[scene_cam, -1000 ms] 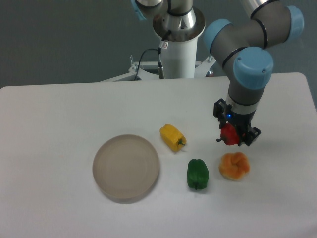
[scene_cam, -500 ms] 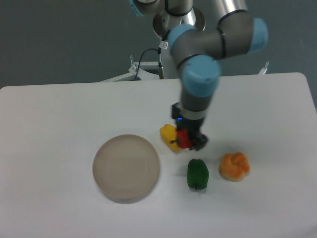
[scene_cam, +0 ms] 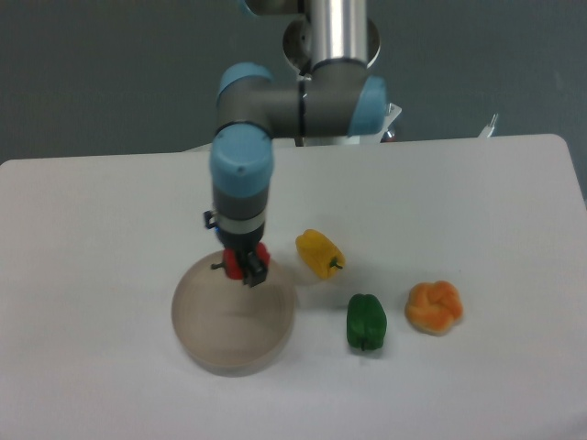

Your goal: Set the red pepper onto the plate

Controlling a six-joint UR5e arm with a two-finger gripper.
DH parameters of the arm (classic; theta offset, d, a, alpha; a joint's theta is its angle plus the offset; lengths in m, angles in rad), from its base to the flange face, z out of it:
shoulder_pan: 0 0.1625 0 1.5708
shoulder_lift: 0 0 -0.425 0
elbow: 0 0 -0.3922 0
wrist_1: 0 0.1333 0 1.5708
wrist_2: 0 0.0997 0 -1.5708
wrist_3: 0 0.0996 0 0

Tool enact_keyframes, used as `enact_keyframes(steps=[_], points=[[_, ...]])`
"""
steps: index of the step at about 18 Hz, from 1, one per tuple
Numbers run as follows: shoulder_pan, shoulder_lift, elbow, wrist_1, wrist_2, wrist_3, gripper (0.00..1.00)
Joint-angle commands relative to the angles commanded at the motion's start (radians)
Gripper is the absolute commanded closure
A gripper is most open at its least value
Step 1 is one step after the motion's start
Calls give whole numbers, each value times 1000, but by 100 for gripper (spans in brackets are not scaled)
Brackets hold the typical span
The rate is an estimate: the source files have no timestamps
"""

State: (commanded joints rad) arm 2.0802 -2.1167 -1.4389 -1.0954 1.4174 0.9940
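Observation:
The red pepper [scene_cam: 240, 265] shows as a small glossy red patch between the fingers of my gripper [scene_cam: 246, 269], which is shut on it. It hangs over the far part of the round greyish-beige plate [scene_cam: 229, 341] at the table's front left. Most of the pepper is hidden by the fingers, and I cannot tell whether it touches the plate. The arm reaches down from the back of the table.
A yellow pepper [scene_cam: 319, 253] lies just right of the plate. A green pepper [scene_cam: 366, 322] and an orange lobed pepper [scene_cam: 434, 307] sit further right near the front. The arm's base stands at the table's back edge.
My gripper has carried the red pepper leftward from beside the orange pepper, past the yellow pepper, to above the plate. The other peppers and the plate have stayed put.

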Motion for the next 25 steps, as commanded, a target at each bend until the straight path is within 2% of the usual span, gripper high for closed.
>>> enact_keyframes(steps=[1,3,6,9,13,16,19,22,25], points=[[-3,-12,0,9,2,0,49],[-3,-23,2,17,2,5,13],[-3,-26,14,45,5,6,0],[3,-16,40,45,8,3,0],[101,66,48,31,8,15,0],[165,104,37,25,11,18,0],[228,126,44,-50,17,32,0],[343,179,32,-185,40,277,0],[438,207,32,-253,40,414,0]])
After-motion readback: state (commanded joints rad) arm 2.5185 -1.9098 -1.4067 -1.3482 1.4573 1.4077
